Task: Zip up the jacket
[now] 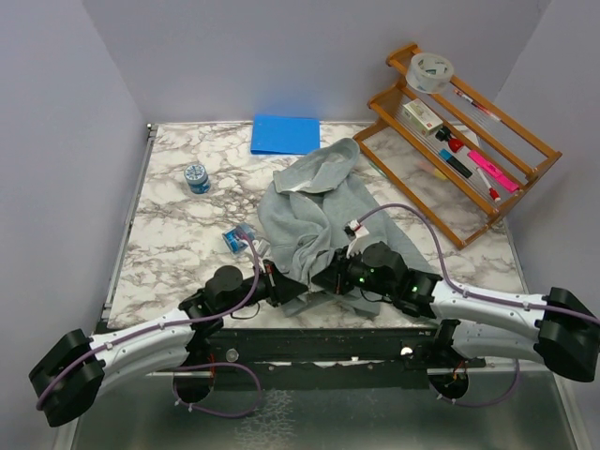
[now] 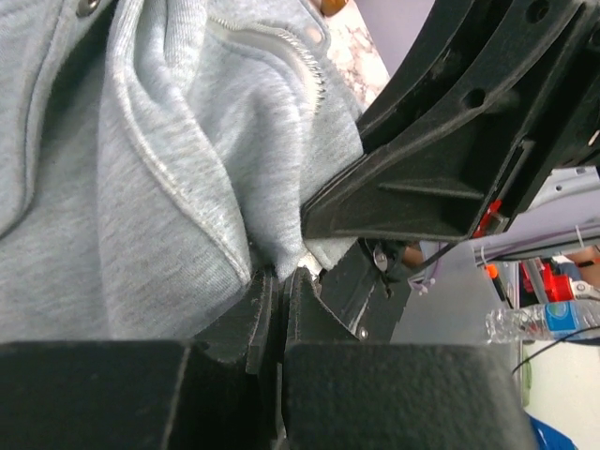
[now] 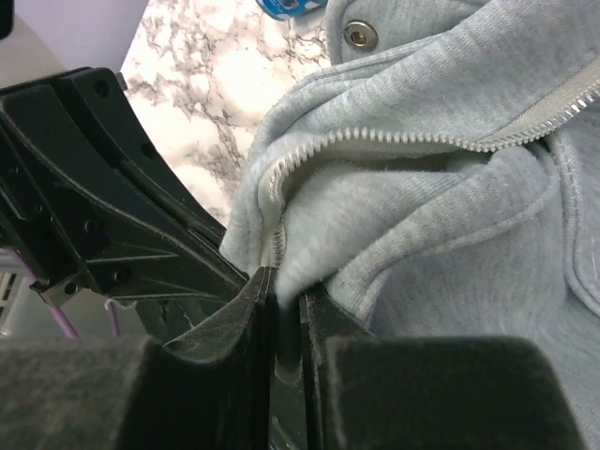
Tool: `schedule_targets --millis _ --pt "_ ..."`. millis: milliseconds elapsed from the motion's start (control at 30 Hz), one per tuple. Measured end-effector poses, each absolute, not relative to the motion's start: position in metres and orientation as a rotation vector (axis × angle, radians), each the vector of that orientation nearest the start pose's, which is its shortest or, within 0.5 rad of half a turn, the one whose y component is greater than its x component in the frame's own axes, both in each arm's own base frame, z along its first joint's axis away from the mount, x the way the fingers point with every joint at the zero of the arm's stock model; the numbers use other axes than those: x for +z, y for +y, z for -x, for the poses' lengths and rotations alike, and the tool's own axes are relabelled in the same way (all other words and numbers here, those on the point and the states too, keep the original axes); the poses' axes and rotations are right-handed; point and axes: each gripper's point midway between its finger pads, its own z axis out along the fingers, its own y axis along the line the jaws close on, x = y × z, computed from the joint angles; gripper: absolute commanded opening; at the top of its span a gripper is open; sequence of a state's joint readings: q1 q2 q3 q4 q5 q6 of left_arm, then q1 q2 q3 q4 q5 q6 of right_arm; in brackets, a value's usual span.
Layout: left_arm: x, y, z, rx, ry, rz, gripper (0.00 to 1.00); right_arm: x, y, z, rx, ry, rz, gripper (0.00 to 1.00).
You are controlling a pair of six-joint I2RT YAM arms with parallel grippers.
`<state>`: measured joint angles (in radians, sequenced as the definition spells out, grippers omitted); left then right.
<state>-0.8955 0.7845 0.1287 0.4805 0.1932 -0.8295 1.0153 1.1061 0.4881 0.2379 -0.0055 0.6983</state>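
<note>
Zipping stage: early, by my reading; the front lies open and the lower edge is gripped, with the two sides not yet joined.
Garment: large soft light grey-green fabric jacket (image 1: 314, 211), crumpled at the middle of the white-and-grey marbled surface (image 1: 178, 239). Its hem is at the near edge between the two arms, and its far end is near the flat blue rectangular folder (image 1: 285, 134).
Left arm: left pincer (image 2: 278, 281) together, clamped on a fold of the jacket's lower edge.
Right arm: right pincer (image 3: 281, 286) all but together, with a fold by the bottom end of the zip tucked between its fingers; it sits just beside the left pincer.
Fastening: pale metal zipper teeth (image 3: 422, 139) run unjoined along one front edge; slider not made out in any view.
Fitting: round metal snap button (image 3: 359, 35) above the teeth.
Handling advice: hold the hem taut between both grips, bring the two tooth rows level at the bottom, and locate slider and pin before any pull.
Risk: slack cloth may bunch and jam, and the crowded pincers leave little room to regrip.
</note>
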Motion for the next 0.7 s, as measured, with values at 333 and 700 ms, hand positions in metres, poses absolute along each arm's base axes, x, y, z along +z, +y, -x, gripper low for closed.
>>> schedule_targets --millis 333,700 --pt "0.128 -0.269 -0.123 -1.407 1.964 -0.26 0.0 0.158 0.281 -0.149 1.019 2.09 0.416 0.42" --pt "0.121 -0.269 -0.114 -1.425 2.005 -0.298 0.0 0.203 0.249 -0.167 0.763 1.896 0.594 0.58"
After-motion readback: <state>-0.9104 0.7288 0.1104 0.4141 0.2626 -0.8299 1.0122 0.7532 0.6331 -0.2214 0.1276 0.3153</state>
